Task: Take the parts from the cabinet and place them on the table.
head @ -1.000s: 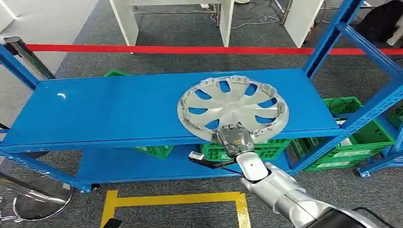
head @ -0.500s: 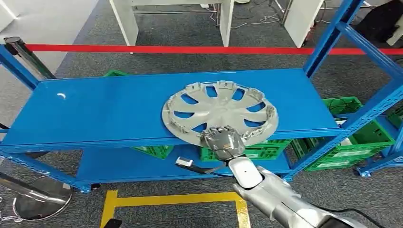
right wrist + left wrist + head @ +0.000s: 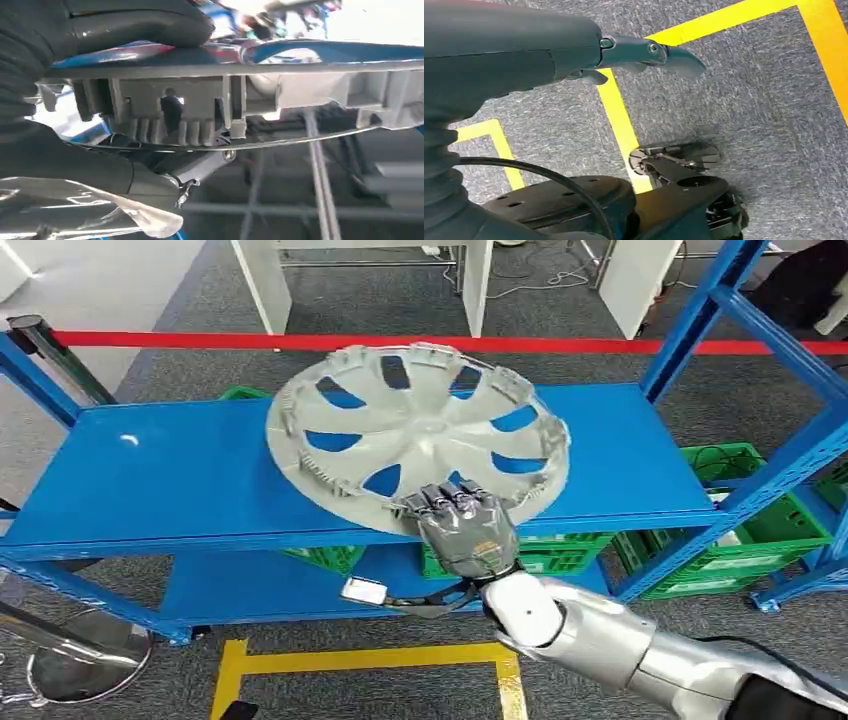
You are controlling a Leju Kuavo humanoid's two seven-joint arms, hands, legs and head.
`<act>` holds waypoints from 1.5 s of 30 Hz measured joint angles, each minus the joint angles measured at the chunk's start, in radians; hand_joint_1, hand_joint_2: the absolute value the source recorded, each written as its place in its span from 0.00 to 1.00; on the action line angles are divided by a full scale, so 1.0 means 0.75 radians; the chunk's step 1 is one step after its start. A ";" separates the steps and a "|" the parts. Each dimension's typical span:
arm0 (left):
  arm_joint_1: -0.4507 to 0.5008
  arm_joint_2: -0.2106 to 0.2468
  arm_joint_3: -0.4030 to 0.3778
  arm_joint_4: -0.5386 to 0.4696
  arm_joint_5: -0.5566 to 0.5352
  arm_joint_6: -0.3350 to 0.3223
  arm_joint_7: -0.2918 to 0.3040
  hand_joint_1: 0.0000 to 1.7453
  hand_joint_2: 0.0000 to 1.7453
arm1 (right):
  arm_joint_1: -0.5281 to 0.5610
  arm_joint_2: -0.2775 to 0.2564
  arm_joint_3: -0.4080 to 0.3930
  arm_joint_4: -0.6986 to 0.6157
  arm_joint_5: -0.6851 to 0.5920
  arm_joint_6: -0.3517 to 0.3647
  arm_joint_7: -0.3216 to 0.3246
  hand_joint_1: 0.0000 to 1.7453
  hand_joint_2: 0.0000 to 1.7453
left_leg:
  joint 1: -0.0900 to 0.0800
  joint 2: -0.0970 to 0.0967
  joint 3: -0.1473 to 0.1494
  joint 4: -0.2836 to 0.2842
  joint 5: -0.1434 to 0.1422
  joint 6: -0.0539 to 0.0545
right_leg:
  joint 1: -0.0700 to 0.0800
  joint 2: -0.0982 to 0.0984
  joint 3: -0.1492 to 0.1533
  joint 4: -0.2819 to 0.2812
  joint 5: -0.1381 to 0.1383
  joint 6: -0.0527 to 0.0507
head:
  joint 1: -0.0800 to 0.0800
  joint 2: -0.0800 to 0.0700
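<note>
A silver hubcap (image 3: 420, 430) with several spokes hangs tilted above the blue cabinet shelf (image 3: 180, 480). My right hand (image 3: 462, 530) grips its near rim from the front edge of the shelf. In the right wrist view the hubcap rim (image 3: 250, 95) with its grey clips lies between the thumb and the fingers (image 3: 140, 25). My left hand (image 3: 574, 50) hangs over the grey carpet with its fingers stretched out and nothing in them.
Green crates (image 3: 760, 530) sit on the floor under and to the right of the shelf. Blue uprights (image 3: 700, 320) frame the cabinet's right side. Red barrier tape (image 3: 300, 342) runs behind it. Yellow floor tape (image 3: 370, 660) marks a box in front. A round stand base (image 3: 80, 655) lies at lower left.
My right hand has lifted the hubcap off the shelf and carried it left and toward me. Its far edge has tipped up. The left hand stays put.
</note>
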 joint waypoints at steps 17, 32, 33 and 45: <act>-0.002 -0.008 0.013 0.000 -0.021 -0.009 0.002 0.00 1.00 | -0.177 -0.103 0.238 -0.214 -0.001 0.017 0.001 1.00 1.00 | 0.000 0.000 -0.001 0.001 0.000 0.000 | 0.000 0.001 0.000 0.000 0.001 0.002 | 0.000 0.000; -0.004 -0.011 0.031 0.000 -0.036 0.001 0.006 0.00 1.00 | -0.143 -0.062 0.424 -0.153 -0.002 0.011 -0.044 1.00 1.00 | 0.000 0.000 -0.002 0.001 0.000 0.000 | 0.000 0.001 0.000 0.000 0.001 0.002 | 0.001 0.000; -0.004 -0.011 0.031 0.000 -0.036 0.001 0.005 0.00 1.00 | -0.134 -0.060 0.423 -0.148 -0.002 0.011 -0.080 1.00 1.00 | 0.000 0.000 -0.002 0.001 0.000 0.000 | 0.000 0.001 0.000 0.000 0.001 0.002 | 0.000 0.000; -0.007 -0.010 0.034 0.000 -0.046 -0.016 -0.003 0.00 1.00 | -0.108 -0.023 0.414 -0.105 -0.002 0.018 -0.179 1.00 1.00 | 0.000 0.000 -0.002 0.001 0.000 0.000 | 0.000 0.001 0.000 0.000 0.001 0.002 | 0.000 0.000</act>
